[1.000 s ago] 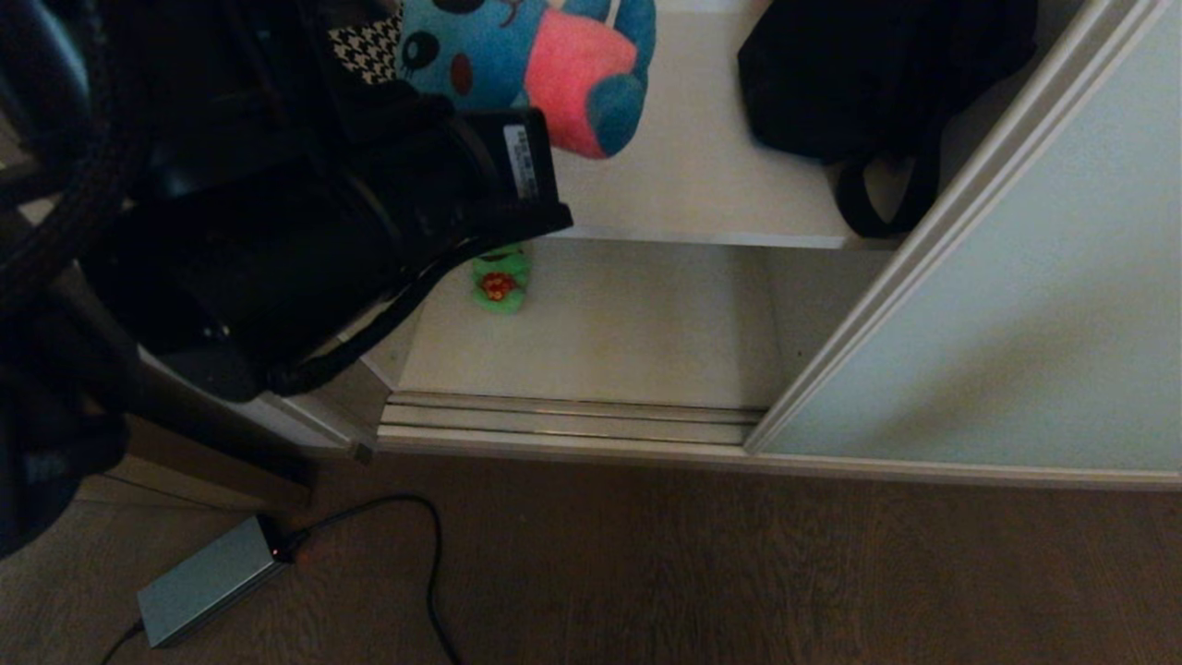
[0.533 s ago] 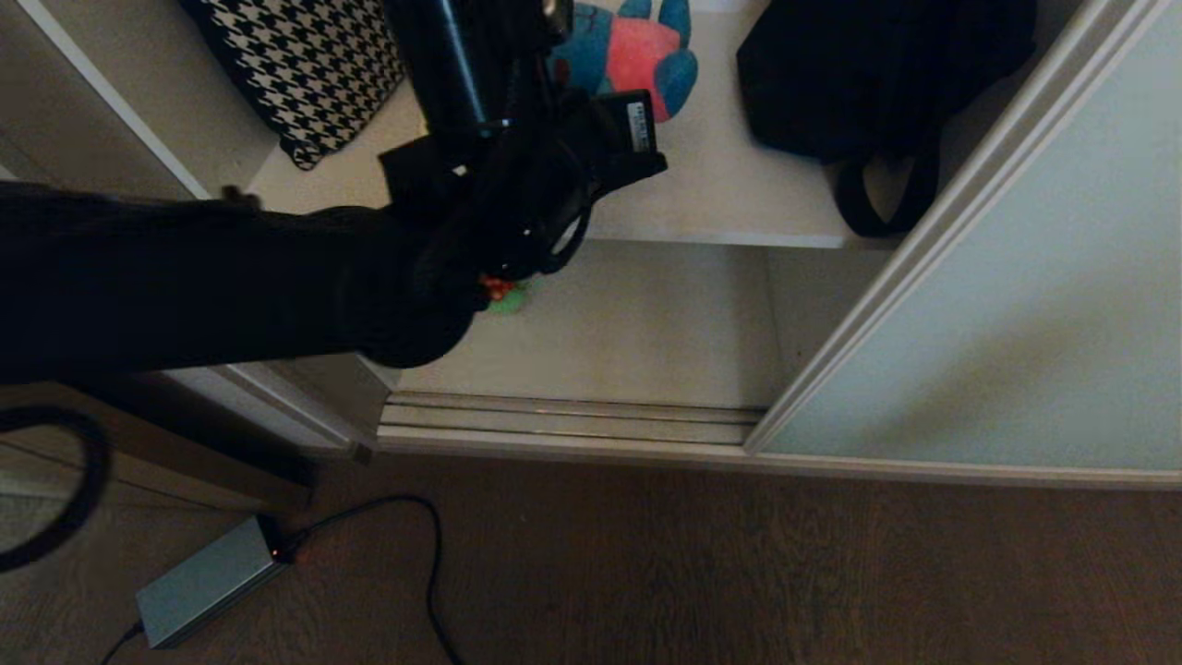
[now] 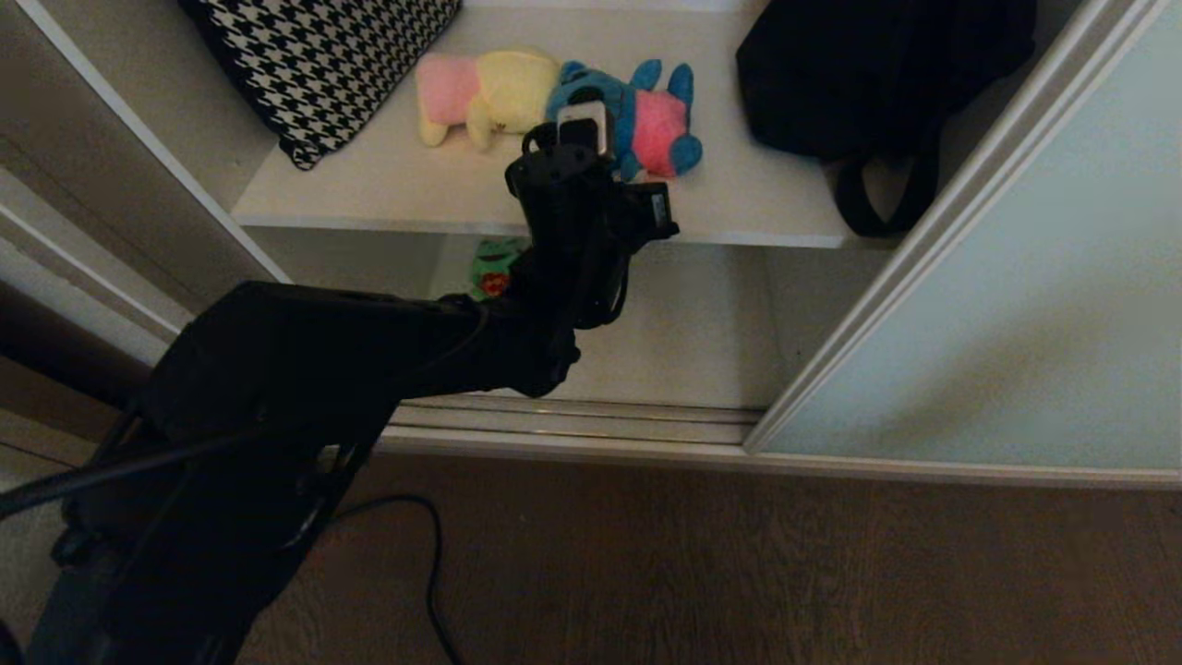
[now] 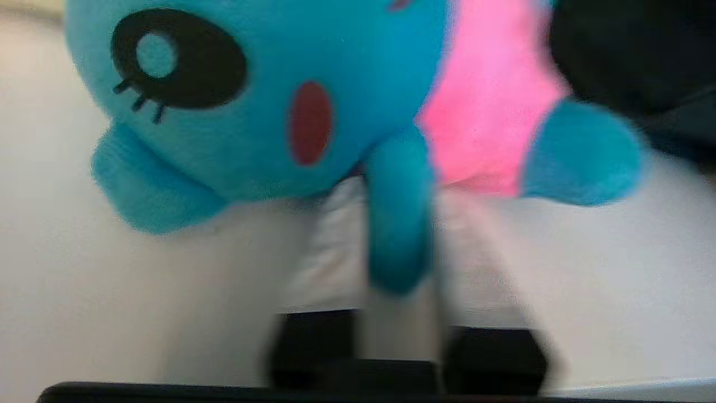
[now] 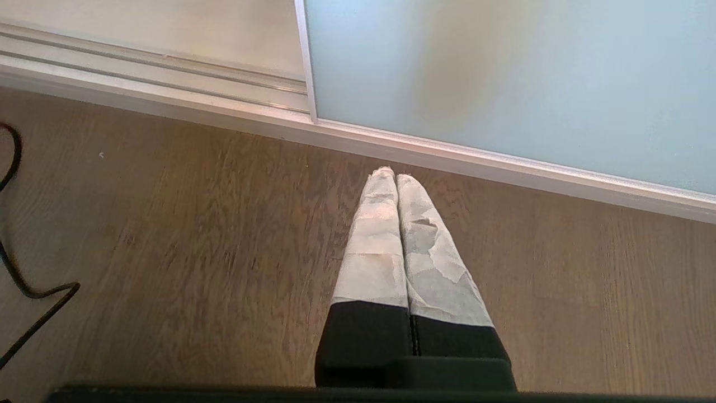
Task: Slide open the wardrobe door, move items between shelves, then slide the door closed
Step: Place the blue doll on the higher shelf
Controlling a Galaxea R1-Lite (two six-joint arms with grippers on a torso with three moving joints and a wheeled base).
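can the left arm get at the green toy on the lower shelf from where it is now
Probably not directly. The left gripper is up at the blue plush on the upper shelf, whose board overhangs the green toy; it would have to drop below that edge first.

Three plush toys: a blue one (image 3: 646,120), a pale yellow one (image 3: 480,92), a small green one (image 3: 494,268). One houndstooth cushion (image 3: 323,65). One black bag (image 3: 868,83). Two shelves: upper (image 3: 416,199), lower (image 3: 693,342). One sliding door (image 3: 1016,323). One cable (image 3: 429,573) on the floor.
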